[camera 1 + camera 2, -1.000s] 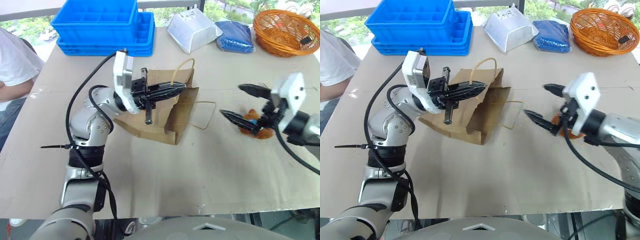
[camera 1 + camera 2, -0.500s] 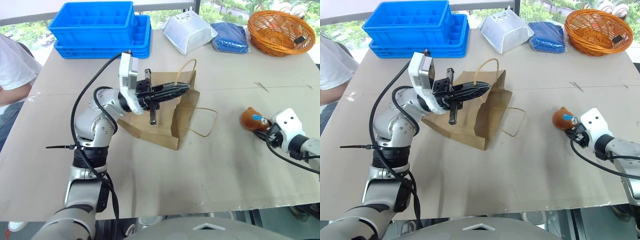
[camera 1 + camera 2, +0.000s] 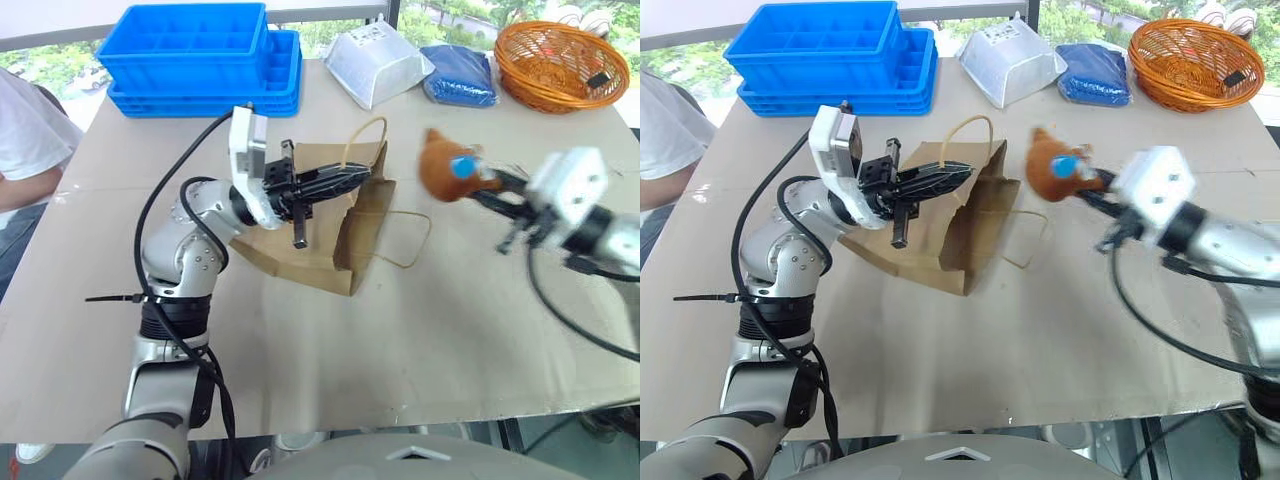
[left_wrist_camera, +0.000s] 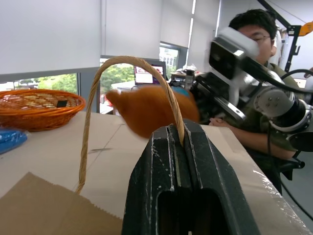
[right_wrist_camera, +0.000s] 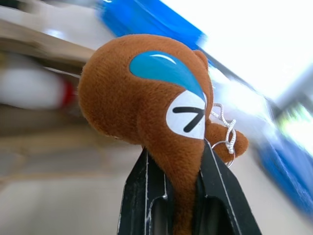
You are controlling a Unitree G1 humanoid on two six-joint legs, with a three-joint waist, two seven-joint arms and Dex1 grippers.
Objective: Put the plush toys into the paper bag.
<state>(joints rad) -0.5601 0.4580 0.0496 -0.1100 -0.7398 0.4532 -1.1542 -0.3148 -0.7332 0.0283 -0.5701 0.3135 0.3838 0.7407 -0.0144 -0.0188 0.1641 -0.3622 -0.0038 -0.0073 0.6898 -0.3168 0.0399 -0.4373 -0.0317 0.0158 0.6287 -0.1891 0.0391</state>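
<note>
The paper bag point(image 3: 330, 220) lies on its side near the middle of the surface point(image 3: 300, 340), its mouth turned to the right. The left pincer point(image 3: 340, 182) is pressed together on one tan cord handle point(image 4: 93, 127) and holds the upper edge of the mouth up; the other handle point(image 3: 405, 238) lies loose on the surface to the right of the bag.

The brown bear head point(image 3: 446, 166), one of the plush toys, is off the surface, pinched by its lower part in the right pincer point(image 5: 171, 171), whose two black fingers squeeze the plush. It hangs in the air just right of the bag's mouth and above the loose handle, not yet inside.

As a judgement, the task is about midway in its bear step: the toy is picked up and brought near, but inserting and releasing it remain. The white chicken cannot be made out on the surface, and whether it already sits inside the bag cannot be told.

The surface is covered in pale brown board. Along its far edge stand stacked blue crates point(image 3: 205, 55) at left, a white-grey pouch point(image 3: 385, 62), a blue bundle point(image 3: 458, 72) and an orange wicker basket point(image 3: 565, 65) at right. A person in a white shirt point(image 3: 30, 130) sits at the far left, another point(image 4: 254, 88) beyond the right arm. Windows with greenery lie behind.
</note>
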